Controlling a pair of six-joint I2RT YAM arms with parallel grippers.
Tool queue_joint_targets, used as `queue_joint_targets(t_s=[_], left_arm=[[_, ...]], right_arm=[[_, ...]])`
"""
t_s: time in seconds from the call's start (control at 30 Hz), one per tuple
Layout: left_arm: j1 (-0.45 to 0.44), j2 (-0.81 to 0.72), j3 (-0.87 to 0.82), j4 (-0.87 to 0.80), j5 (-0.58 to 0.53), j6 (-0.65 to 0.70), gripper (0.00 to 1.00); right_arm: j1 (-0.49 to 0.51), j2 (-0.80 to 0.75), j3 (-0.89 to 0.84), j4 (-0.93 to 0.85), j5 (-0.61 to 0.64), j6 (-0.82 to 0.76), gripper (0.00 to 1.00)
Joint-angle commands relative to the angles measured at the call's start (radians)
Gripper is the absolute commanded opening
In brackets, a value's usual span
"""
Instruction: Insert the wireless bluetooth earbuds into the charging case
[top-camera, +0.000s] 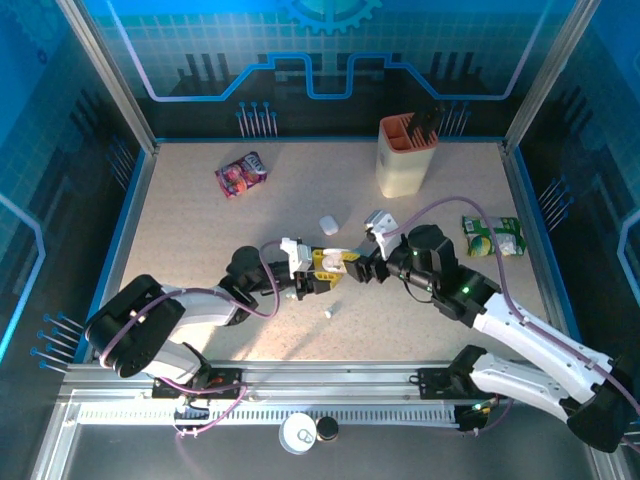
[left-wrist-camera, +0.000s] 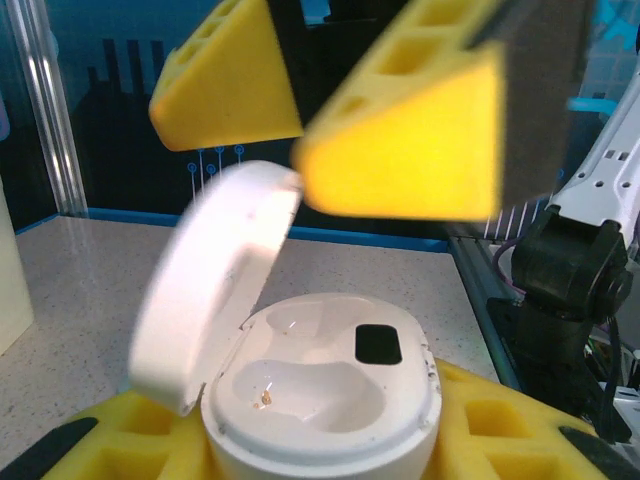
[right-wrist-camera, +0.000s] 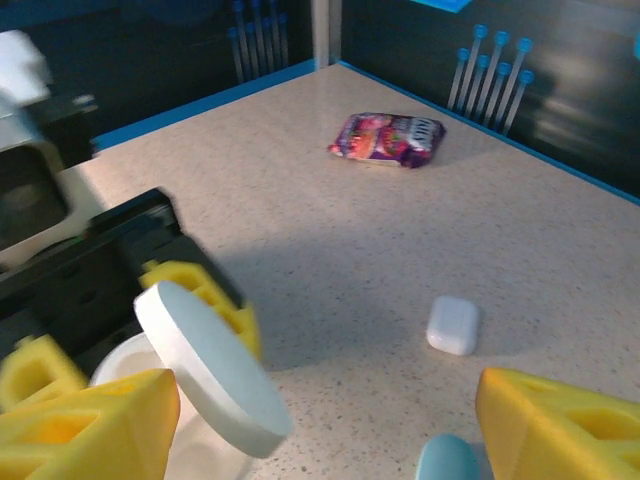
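Charging case (left-wrist-camera: 330, 380) upright, clamped in left gripper (left-wrist-camera: 318, 445) jaws, lid (left-wrist-camera: 210, 290) open
Right gripper (right-wrist-camera: 325, 430) jaws apart astride lid; 1 earbud (top-camera: 328, 313) on bench (top-camera: 200, 220) nearby

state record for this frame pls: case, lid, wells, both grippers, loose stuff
case: charging case, clamped by left gripper
lid: lid open, tilted up
wells: both empty
right gripper: right gripper, fingers apart, close by the lid
loose bud: tiny white piece near the grippers, likely an earbud
unclear: pale blue piece between the right fingers, identity cannot tell
other: small closed white case; purple snack pack; green pack; beige holder
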Motion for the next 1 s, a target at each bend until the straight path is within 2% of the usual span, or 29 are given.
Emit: queue_joint_targets(t_s=[0.0, 0.27, 0.53, 0.73, 0.97], left_arm=[[-0.001, -0.028, -0.017, 0.047, 0.047, 0.027, 0.27], [-0.001, -0.041, -0.036, 0.051, 0.05, 0.029, 0.27], [0.0, -0.029, -0.048, 0.066, 0.013, 0.027, 0.29], [0.001, -0.02, -0.04, 0.097, 0.034, -0.005, 0.28], [0.001, -0.032, -0.029, 0.081, 0.045, -0.016, 0.28]], right_arm=[[-0.031, -0.006, -0.008, 0.02, 0.019, 0.086, 0.77], [-0.059, -0.02, -0.005, 0.017, -0.045, 0.108, 0.77], [-0.107, -0.104, -0.065, 0.088, -0.183, 0.133, 0.78], [-0.085, -0.111, -0.094, 0.098, -0.364, -0.011, 0.78], [0.022, -0.017, -0.026, -0.009, -0.256, -0.151, 0.79]])
